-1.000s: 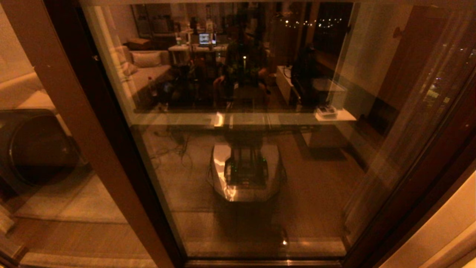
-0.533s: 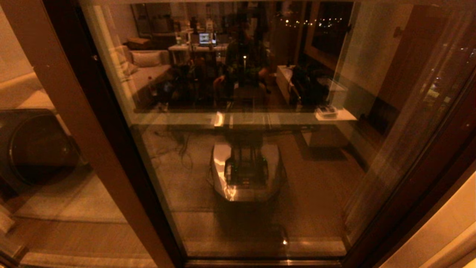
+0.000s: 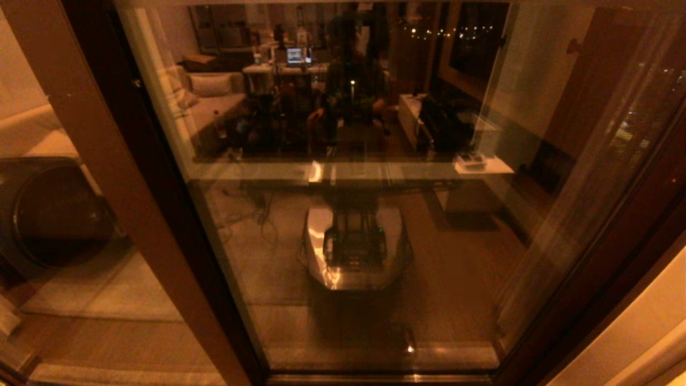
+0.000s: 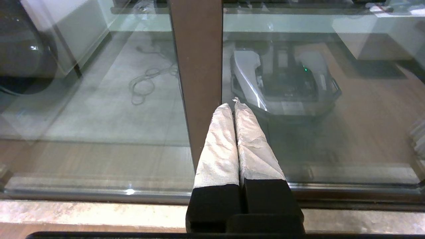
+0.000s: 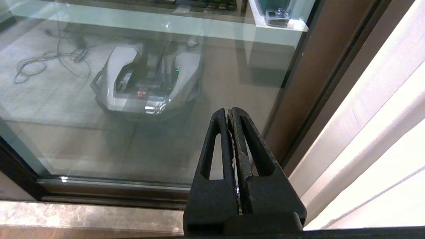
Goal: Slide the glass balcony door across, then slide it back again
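Left gripper point(image 4: 234, 105): fingers pressed together, empty, low before the brown post point(image 4: 196, 66).
Right gripper point(image 5: 229, 113): fingers closed, empty, low near the sill point(image 5: 83, 215).
Glass balcony door point(image 3: 353, 214): ahead of both grippers, untouched, reflecting the robot's base.

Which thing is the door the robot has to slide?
Look at the big wall of glass in front of the robot. The door is the wide pane in the middle that mirrors the robot's base, held in a red-brown frame. The glass left of the slanting brown post is another panel, showing a dark round thing.
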Available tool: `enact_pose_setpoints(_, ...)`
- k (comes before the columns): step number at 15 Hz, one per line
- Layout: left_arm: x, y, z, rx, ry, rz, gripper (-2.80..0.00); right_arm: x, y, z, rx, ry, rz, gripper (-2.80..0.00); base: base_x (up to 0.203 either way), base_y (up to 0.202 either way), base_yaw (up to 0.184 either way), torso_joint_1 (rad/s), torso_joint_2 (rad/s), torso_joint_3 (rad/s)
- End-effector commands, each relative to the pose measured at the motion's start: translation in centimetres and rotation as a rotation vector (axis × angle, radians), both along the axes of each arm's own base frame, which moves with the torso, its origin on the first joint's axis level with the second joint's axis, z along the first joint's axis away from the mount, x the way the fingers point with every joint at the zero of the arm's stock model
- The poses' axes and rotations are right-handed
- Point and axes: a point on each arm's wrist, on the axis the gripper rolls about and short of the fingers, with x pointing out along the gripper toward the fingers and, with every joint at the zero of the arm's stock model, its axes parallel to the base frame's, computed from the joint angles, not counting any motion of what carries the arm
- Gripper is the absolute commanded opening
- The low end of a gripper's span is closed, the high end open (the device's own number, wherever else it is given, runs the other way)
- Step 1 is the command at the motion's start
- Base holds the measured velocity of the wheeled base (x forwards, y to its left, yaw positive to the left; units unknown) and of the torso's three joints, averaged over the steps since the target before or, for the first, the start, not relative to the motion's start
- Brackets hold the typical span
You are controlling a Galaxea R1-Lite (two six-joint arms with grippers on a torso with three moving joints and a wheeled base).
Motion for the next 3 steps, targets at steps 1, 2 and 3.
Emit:
enact_pose_setpoints(1,-0.02,0.0,-0.01,0.0,-0.003,0.001,-2.8,0.0,0.0,-0.06,0.004,0.003,0.0,-2.8,0.0,0.0,0.0,0.0,0.0,0.0)
enact_pose_setpoints(2,-0.01,0.0,-0.01,0.0,-0.002,0.0,-2.8,0.0,0.0,-0.06,0.004,0.003,0.001,-2.8,0.0,0.0,0.0,0.0,0.0,0.0)
enact_pose_setpoints(3,-0.01,0.0,-0.01,0.0,-0.002,0.001,-2.8,0.0,0.0,-0.06,0.004,0.003,0.0,-2.8,0.0,0.0,0.0,0.0,0.0,0.0)
